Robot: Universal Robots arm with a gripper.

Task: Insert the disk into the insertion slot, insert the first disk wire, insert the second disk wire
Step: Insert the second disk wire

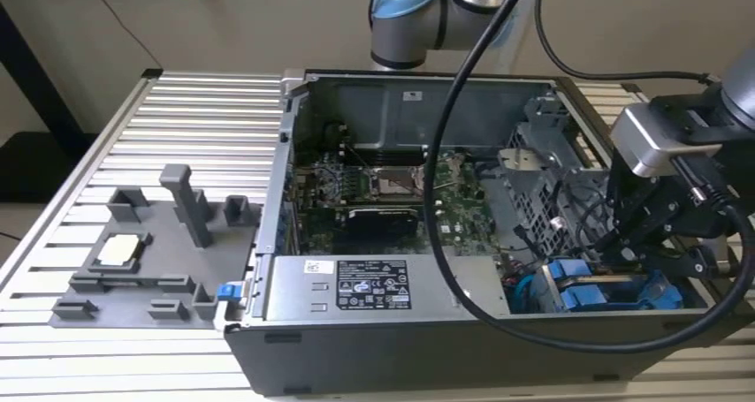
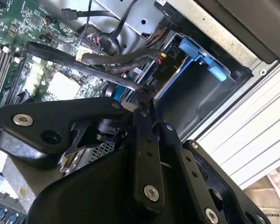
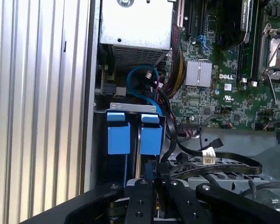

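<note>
I am looking first at the gripper (image 2: 142,100), which is hanging low inside the open computer case (image 1: 390,349), at the corner on the exterior view's right. In the second wrist view its black fingers (image 2: 147,154) are standing almost together and the tips are pinching a black wire (image 2: 116,59) that is bending away over the metal cage. So the opening is very narrow, only the cable is between the tips.

Just beyond the fingers, the disk (image 3: 130,135) in its bright blue carrier is already sitting inside the insertion slot (image 3: 100,140), the blue tabs pointing outward. In the exterior view I am seeing this blue frame (image 1: 590,292) under the arm.

Farther back the green motherboard (image 1: 390,190) is lying, and beside the case a grey fixture tray (image 1: 130,283) is resting on the ribbed table (image 1: 189,102).
</note>
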